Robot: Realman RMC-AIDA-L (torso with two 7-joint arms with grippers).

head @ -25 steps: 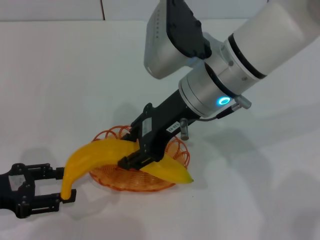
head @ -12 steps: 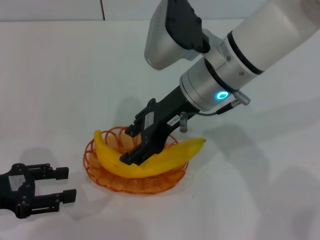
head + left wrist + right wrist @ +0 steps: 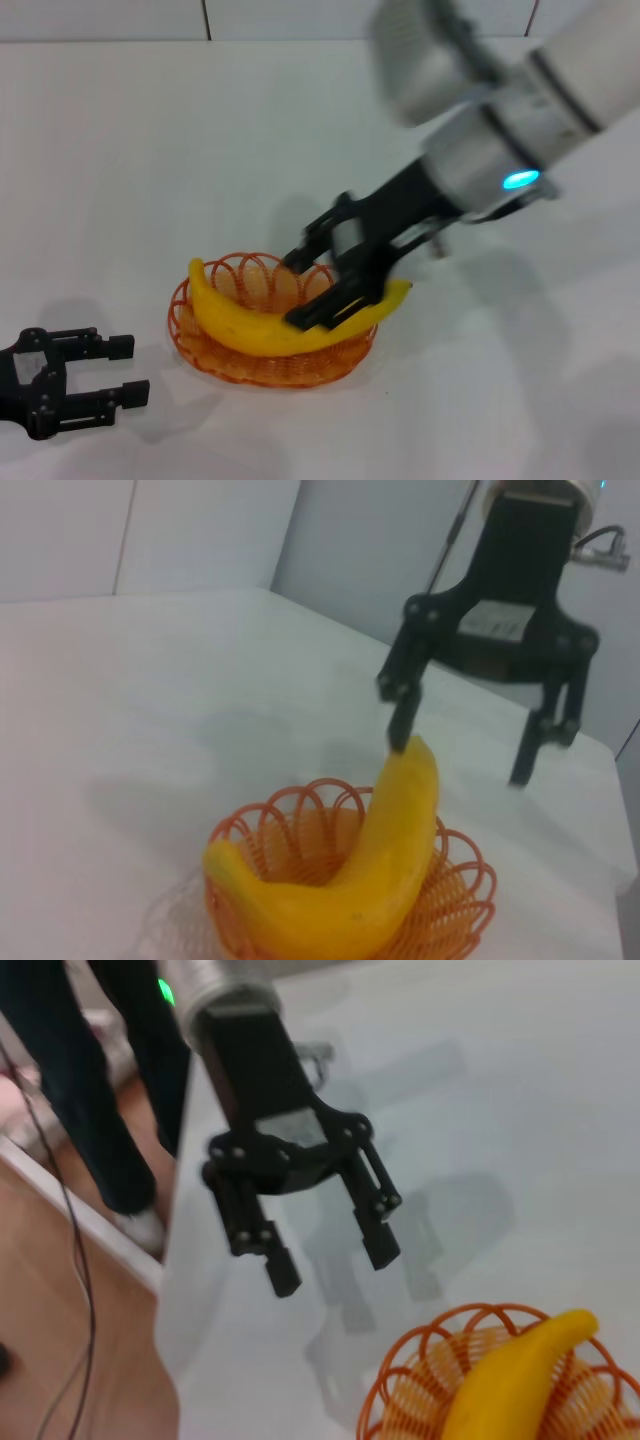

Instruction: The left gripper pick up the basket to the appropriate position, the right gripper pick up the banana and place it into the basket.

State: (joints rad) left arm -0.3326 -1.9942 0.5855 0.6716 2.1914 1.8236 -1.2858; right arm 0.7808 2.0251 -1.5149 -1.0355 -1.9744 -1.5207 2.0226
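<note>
Yellow banana, orange wire basket, both grippers blk.

The right gripper and its arm smear with motion blur in the head view, their outlines soft where the black fingers cross the banana — contact between them cannot be judged there. The left gripper sits partly cut off at the head view's lower left edge, its wrist out of frame. In the left wrist view the basket runs off the bottom edge but both ends of the banana stay in view. The right wrist view crops both the basket and the banana at its lower corner — only one blunt yellow end shows
</note>
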